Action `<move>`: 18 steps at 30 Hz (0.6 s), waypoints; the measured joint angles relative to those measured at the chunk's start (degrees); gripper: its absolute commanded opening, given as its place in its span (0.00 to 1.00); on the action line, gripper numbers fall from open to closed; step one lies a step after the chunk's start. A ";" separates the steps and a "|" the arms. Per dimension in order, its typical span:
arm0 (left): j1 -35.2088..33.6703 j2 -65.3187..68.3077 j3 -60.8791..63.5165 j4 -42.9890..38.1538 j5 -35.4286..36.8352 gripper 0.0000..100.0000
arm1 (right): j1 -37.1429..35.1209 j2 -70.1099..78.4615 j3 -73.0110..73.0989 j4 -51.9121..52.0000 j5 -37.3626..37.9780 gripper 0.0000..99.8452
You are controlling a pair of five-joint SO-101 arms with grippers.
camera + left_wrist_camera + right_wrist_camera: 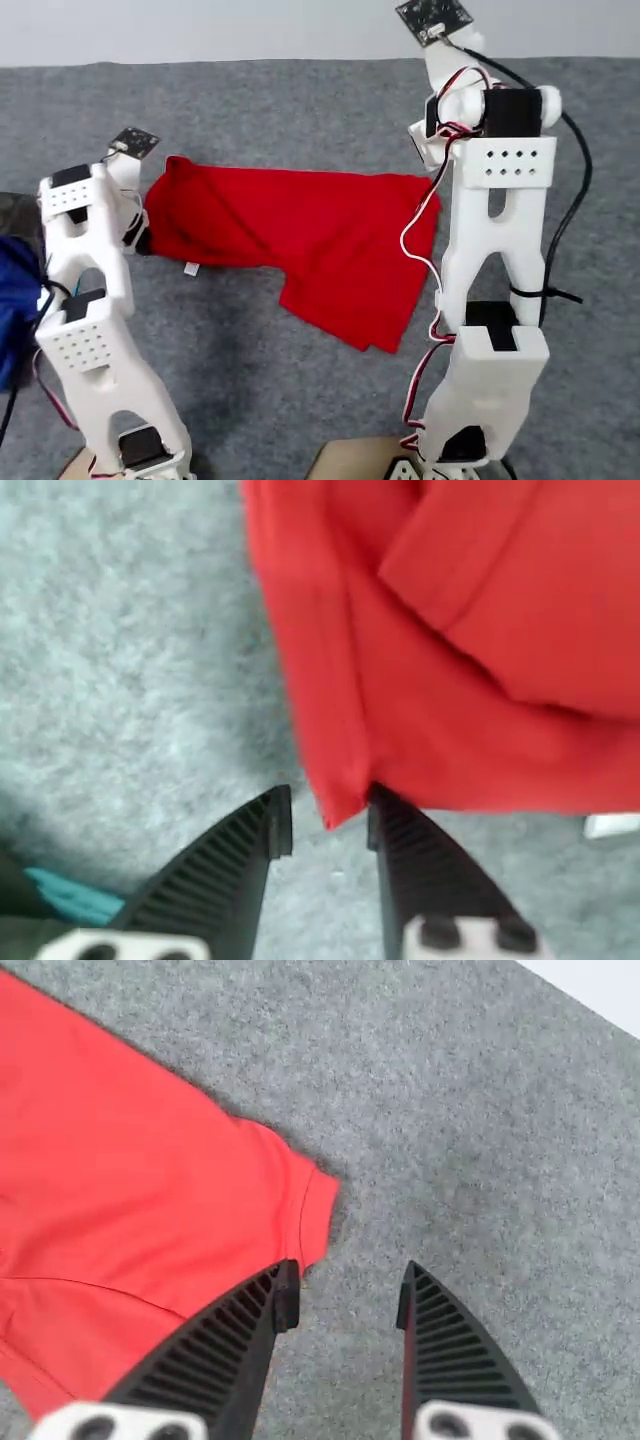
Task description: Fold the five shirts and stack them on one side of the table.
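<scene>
Work looks under way, I judge: the red cotton shirt point(300, 240) lies folded in half lengthwise on the grey felt-covered counter point(250, 400), between my two arms. My left tool point(328, 812) is spread, one shirt corner sitting unpinched between its fingers. My right tool point(348, 1278) is spread too, just beside the shirt's collar end. Next, both should close on those edges. Bare counter lies around the shirt; a blue cloth bundle point(15, 300) sits beyond its left-tool end.

My fingers point(235, 865) are black ribbed plastic, matt, the red shirt point(300, 235) is soft matt cloth, and the grey table cover point(300, 110) looks rough like felt.
</scene>
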 measured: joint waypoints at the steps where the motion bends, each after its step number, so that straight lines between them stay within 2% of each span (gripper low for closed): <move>1: 0.26 0.00 0.00 0.35 0.00 0.07 | 0.00 0.00 0.00 0.00 0.00 0.16; 5: 1.23 0.35 0.00 1.58 0.00 0.01 | 0.09 0.00 0.00 0.00 0.00 0.16; 18: 0.18 0.35 -0.18 12.75 -6.33 0.00 | 0.09 0.00 0.00 0.00 0.00 0.16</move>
